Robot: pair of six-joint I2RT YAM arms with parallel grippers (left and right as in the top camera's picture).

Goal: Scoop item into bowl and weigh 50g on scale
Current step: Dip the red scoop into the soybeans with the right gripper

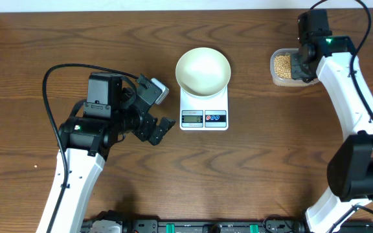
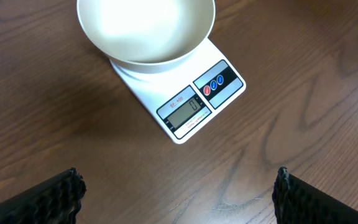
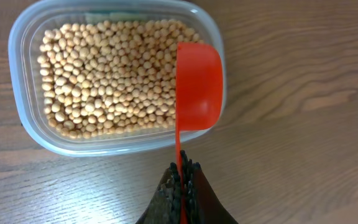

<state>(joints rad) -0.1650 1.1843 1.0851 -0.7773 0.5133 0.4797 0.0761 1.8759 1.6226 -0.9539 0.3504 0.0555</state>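
Bright, even light throughout, with soft glare washing the bowl (image 2: 188, 46); views sharp.

Note small round tan-yellow beans (image 3: 104, 74) filling clear tub (image 3: 123, 144) at far right of worktop (image 1: 271, 162). Note plain white bowl (image 1: 203, 70), upright, empty, sitting on white scale (image 1: 204, 111) mid-worktop; display and buttons left uncovered.

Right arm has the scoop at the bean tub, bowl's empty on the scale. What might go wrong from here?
1. The right gripper pinches only the thin handle of the red scoop; once loaded, it may twist and spill beans on the way across.
2. Nothing steadies the clear container; digging may shove it.
3. The bowl overhangs the scale on the side opposite its display; a knock from the scoop may shift it.
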